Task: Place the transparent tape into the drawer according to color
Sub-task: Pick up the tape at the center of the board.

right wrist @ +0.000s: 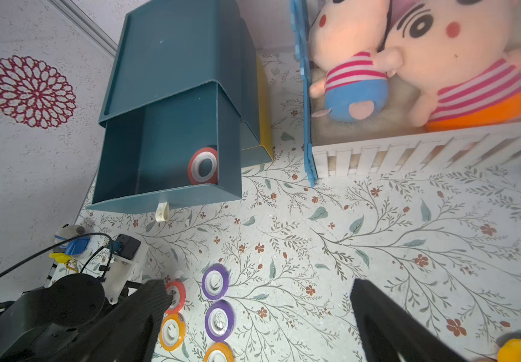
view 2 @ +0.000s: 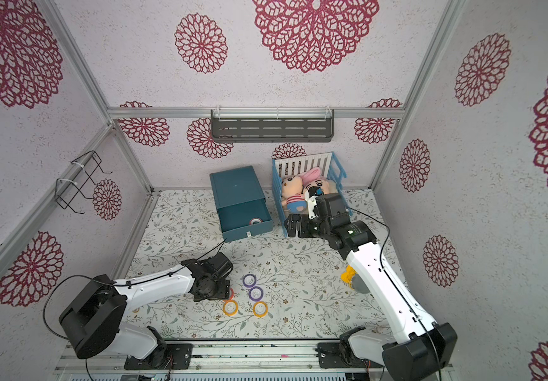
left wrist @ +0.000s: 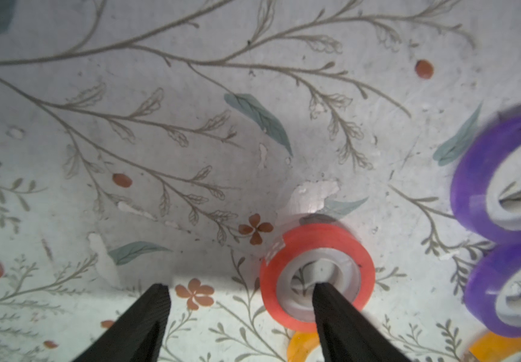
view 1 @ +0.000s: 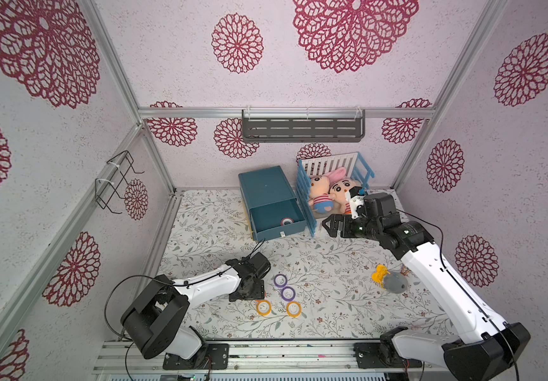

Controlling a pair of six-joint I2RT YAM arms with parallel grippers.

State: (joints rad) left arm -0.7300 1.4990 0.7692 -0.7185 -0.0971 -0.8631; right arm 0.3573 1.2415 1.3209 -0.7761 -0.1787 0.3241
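Observation:
A red-rimmed roll of transparent tape [left wrist: 315, 238] lies flat on the floral mat. My left gripper [left wrist: 239, 286] is lowered over it with its jaws open. One finger [left wrist: 340, 319] stands in the roll's pale centre hole and the other is well clear of the rim. Two purple rolls [view 1: 280, 280] [view 1: 288, 293] and two orange-yellow rolls [view 1: 263, 307] [view 1: 293, 309] lie just beside it. The teal drawer [view 1: 279, 231] is pulled out, with another red roll [right wrist: 203, 166] in its corner. My right gripper [right wrist: 259, 286] hangs open and empty near the drawer's front.
A blue and white toy crib [view 1: 332, 171] with plush dolls stands right of the drawer. A yellow and grey toy [view 1: 388, 280] lies by the right arm. A yellow drawer [right wrist: 264, 109] sits under the teal one. A grey shelf [view 1: 302, 130] hangs on the back wall.

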